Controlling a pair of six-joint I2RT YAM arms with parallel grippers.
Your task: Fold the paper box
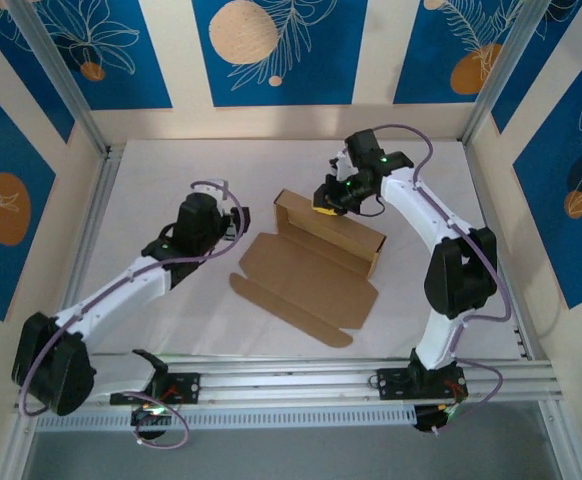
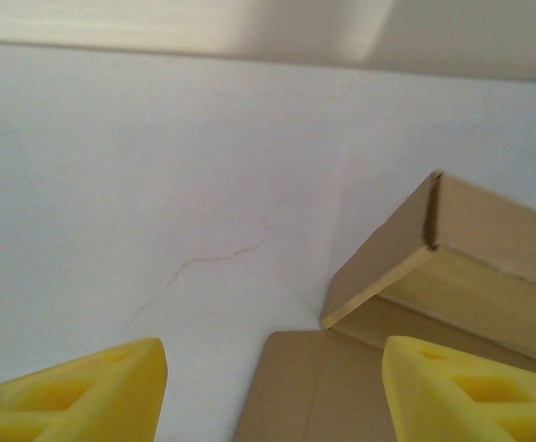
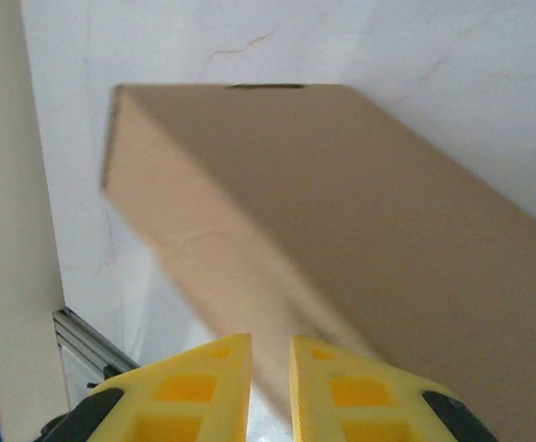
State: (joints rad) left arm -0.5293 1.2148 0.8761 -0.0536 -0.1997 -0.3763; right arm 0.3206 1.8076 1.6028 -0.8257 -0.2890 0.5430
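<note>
White surface [image 1: 171, 180] carries the paper box [image 1: 316, 265] at centre, far wall raised, lid flap flat toward the arm bases; I read the left end effector [image 2: 273, 364] open beside its left corner, right end effector [image 3: 271, 345] nearly closed above the far wall.

A white table [image 1: 171, 170] is spanning the enclosure. Blue wall panels [image 1: 311, 70] with orange discs and leaf outlines are surrounding it. An aluminium rail [image 1: 301, 378] is running along its near edge. A hairline mark [image 2: 213, 262] is crossing the tabletop.
</note>
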